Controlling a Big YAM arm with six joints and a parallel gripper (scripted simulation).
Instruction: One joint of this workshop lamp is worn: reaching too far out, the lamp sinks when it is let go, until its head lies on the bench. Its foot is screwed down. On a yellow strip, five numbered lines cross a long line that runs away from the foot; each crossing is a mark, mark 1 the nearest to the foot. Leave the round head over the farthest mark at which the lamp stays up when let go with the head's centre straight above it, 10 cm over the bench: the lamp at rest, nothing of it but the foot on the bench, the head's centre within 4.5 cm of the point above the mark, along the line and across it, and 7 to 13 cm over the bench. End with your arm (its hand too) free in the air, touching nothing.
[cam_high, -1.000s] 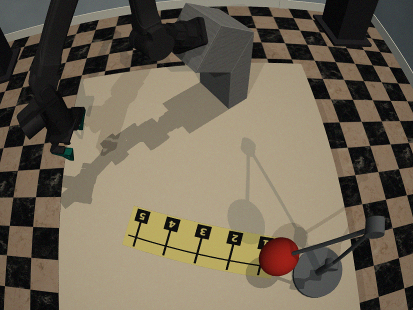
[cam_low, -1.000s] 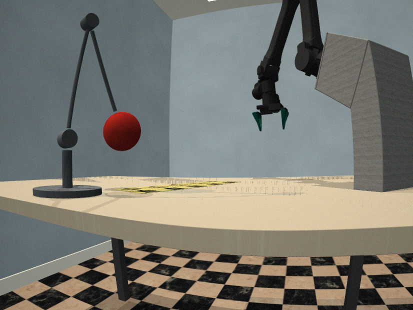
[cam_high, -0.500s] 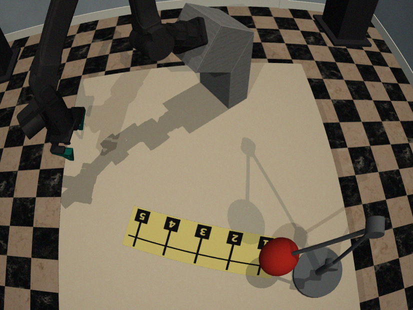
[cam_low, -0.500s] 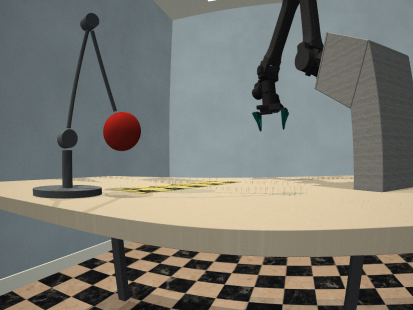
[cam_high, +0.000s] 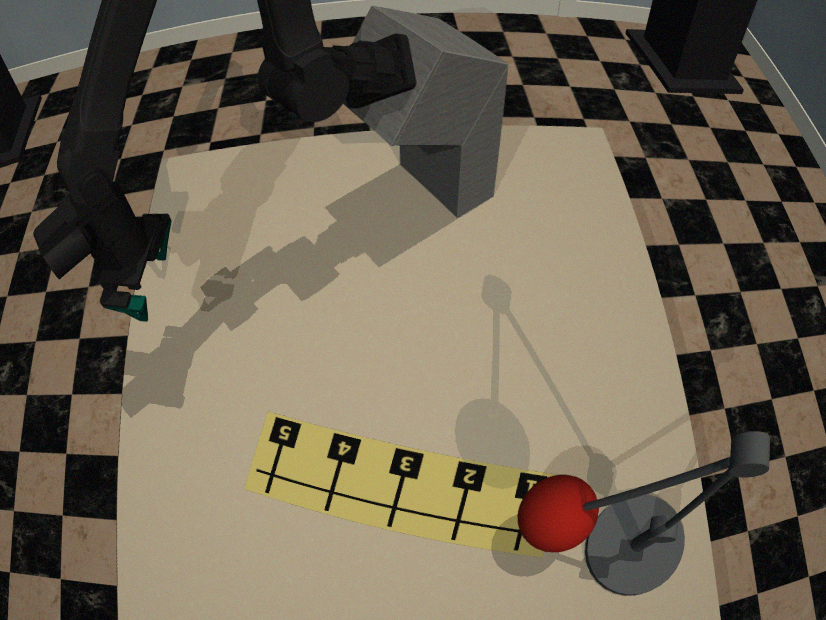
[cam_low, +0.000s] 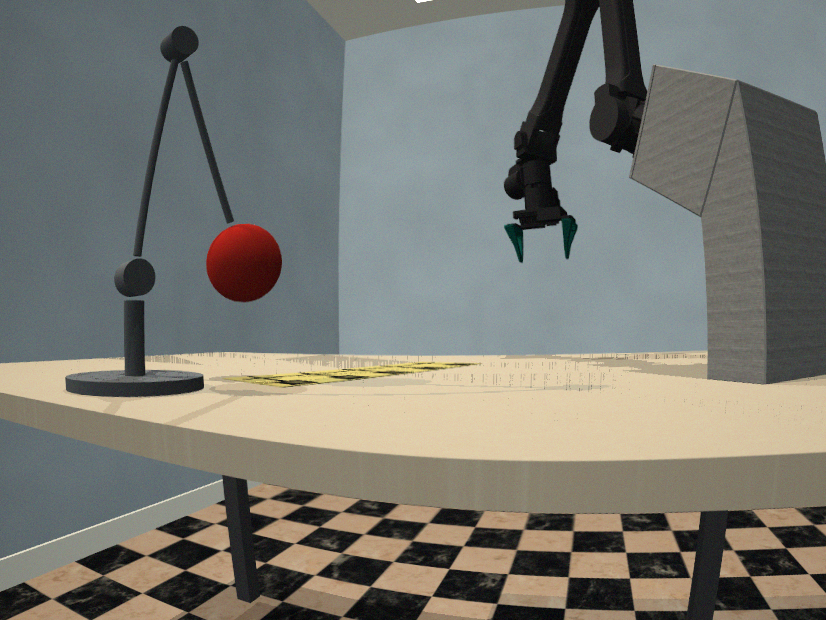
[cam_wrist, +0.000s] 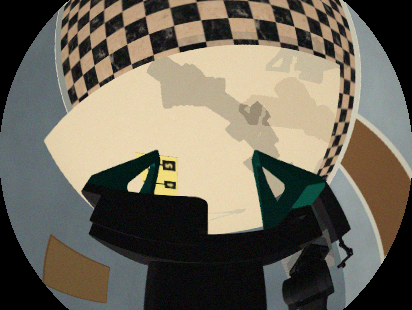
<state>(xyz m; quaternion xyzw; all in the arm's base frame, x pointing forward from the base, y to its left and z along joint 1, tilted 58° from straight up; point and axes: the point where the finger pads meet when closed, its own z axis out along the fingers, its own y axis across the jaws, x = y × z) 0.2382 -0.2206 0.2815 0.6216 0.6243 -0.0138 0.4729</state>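
The pincer (cam_high: 141, 276) (cam_low: 543, 258) (cam_wrist: 206, 155) gapes, its green wedge-shaped fingers apart, near a wood-grained pedestal (cam_high: 477, 166) (cam_low: 733, 266).

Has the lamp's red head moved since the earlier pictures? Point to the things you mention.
No. The red head (cam_high: 557, 513) (cam_low: 244, 262) hangs at the same spot beside the lamp's foot (cam_high: 657, 567) (cam_low: 86, 383), in top and exterior views alike.
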